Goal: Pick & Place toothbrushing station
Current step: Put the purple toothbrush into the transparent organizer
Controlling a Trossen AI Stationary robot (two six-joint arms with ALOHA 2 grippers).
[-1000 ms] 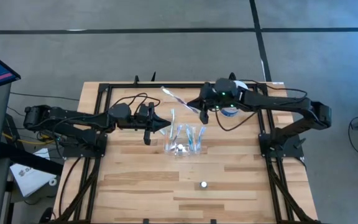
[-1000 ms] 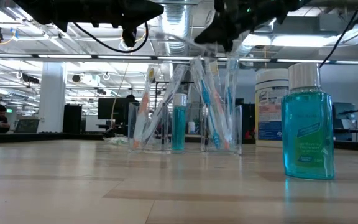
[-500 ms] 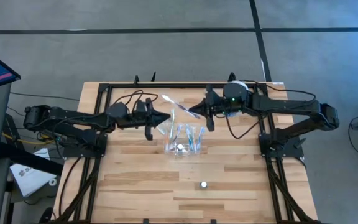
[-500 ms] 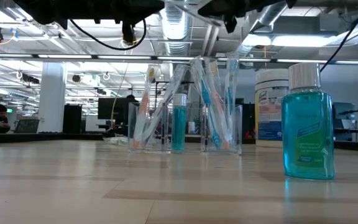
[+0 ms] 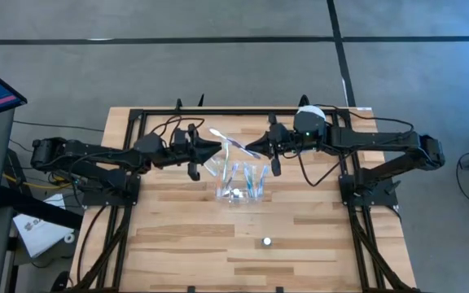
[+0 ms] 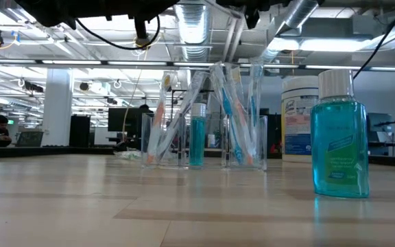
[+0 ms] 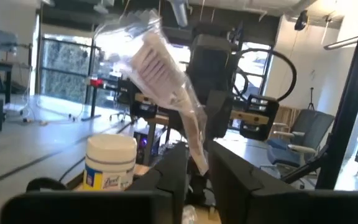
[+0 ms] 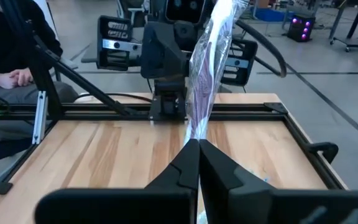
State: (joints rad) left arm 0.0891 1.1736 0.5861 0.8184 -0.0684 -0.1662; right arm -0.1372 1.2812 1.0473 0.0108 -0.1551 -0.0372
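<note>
A toothbrush in a clear wrapper [image 5: 228, 140] hangs in the air between my two grippers, above the table's middle. My right gripper [image 5: 250, 150] is shut on one end of it. My left gripper [image 5: 219, 149] faces it from the left with its fingers open. In the left wrist view the wrapper's lower part [image 7: 199, 158] shows in the gap of my left gripper [image 7: 199, 171]; I cannot tell whether they touch. Below stands a clear holder [image 5: 239, 184] with several toothbrushes and a small tube with blue content [image 6: 196, 137], base on the table. My right gripper [image 8: 197, 146] pinches the wrapper's end [image 8: 196, 132] between its two fingertips, coming nearly level from the table's right. The wrapped toothbrush is lifted clear. It slants up and away from the fingers toward my left arm.
A bottle of blue mouthwash [image 6: 340, 134] stands near the front edge, its white cap [image 5: 267, 241] showing from above. A large white tub [image 5: 310, 119] stands at the far right under my right arm. A black frame [image 5: 137, 118] rims the table.
My right gripper has carried the wrapped toothbrush up and a little toward the near edge, closer to my left gripper. My left gripper has tipped its fingers upward and swung slightly toward the far edge, toward the toothbrush.
</note>
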